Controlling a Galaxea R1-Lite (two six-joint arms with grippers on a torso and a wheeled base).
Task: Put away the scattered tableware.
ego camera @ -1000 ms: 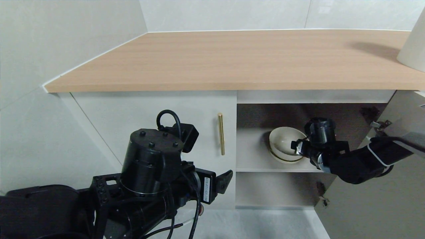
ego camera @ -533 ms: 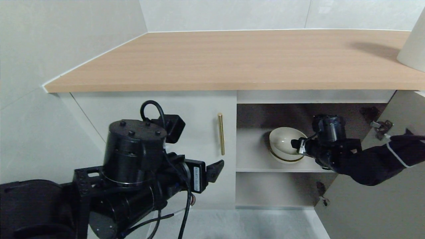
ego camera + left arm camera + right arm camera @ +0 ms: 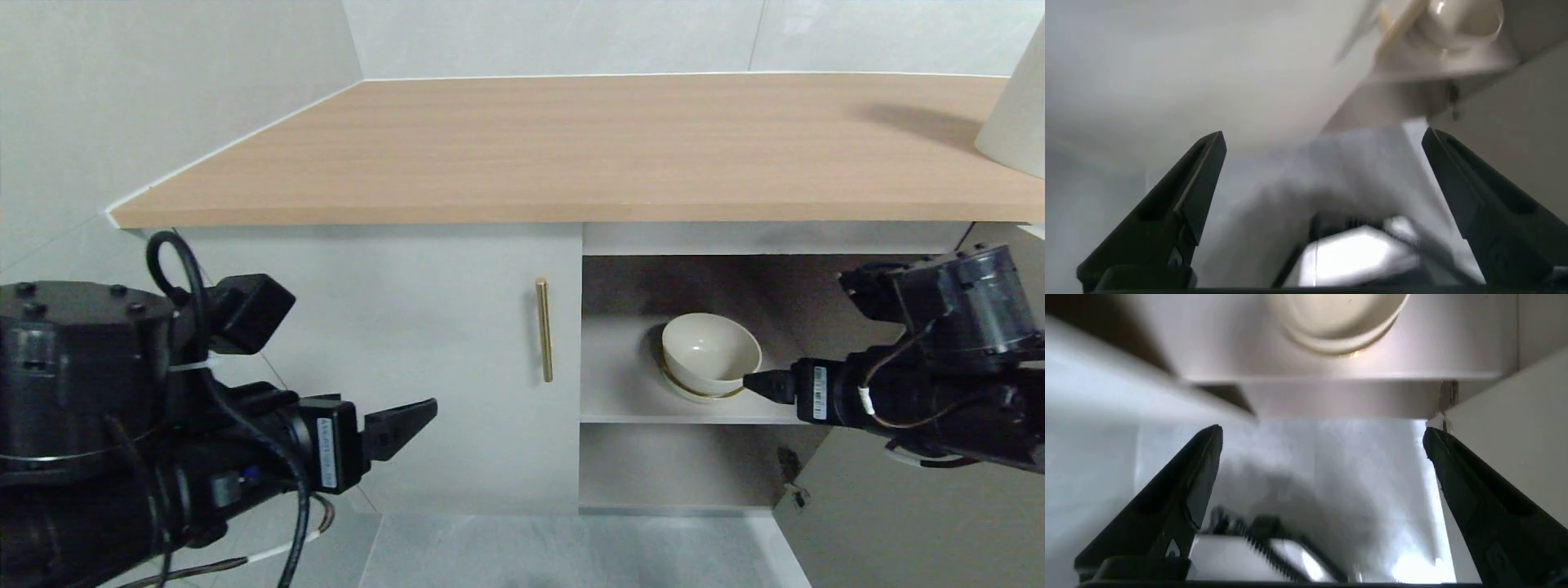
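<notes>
On the upper shelf of an open cabinet, a cream bowl sits put away.
The bowl rests upright, stacked on another dish, under a wooden countertop. The right gripper hangs near the bowl, not touching it, fingers spread wide and empty. The left gripper, also spread open, hovers before the closed left door. This piece looks stowed; likely remaining is shutting the right door.
</notes>
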